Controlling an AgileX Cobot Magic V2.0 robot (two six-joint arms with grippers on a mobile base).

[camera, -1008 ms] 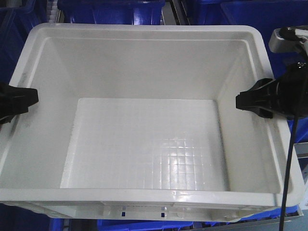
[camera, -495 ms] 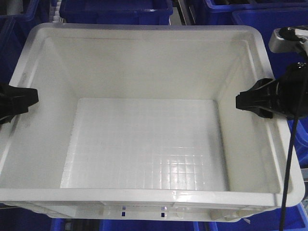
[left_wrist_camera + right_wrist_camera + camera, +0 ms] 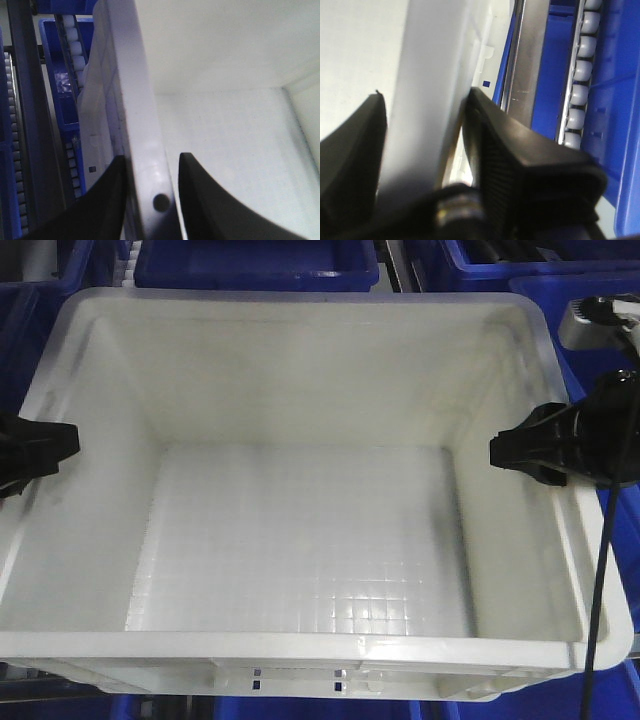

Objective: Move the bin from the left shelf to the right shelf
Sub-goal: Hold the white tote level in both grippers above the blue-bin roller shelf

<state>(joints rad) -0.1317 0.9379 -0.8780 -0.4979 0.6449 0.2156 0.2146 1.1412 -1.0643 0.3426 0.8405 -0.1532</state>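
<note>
The bin [image 3: 300, 370] fills the frame's centre, its 2 side rims clamped by the left gripper [image 3: 151, 197] and right gripper [image 3: 422, 145]. Over 1 s only the blue totes [image 3: 255, 265] around the bin shifted, so the bin is probably travelling with the robot

Bin [image 3: 300, 302] in the middle, left gripper [image 3: 150, 197] astride its left rim, one finger inside and one outside, right gripper [image 3: 422, 145] likewise astride the right rim, totes [image 3: 255, 265] behind the bin, rollers [image 3: 582, 70] just outside its right wall
</note>
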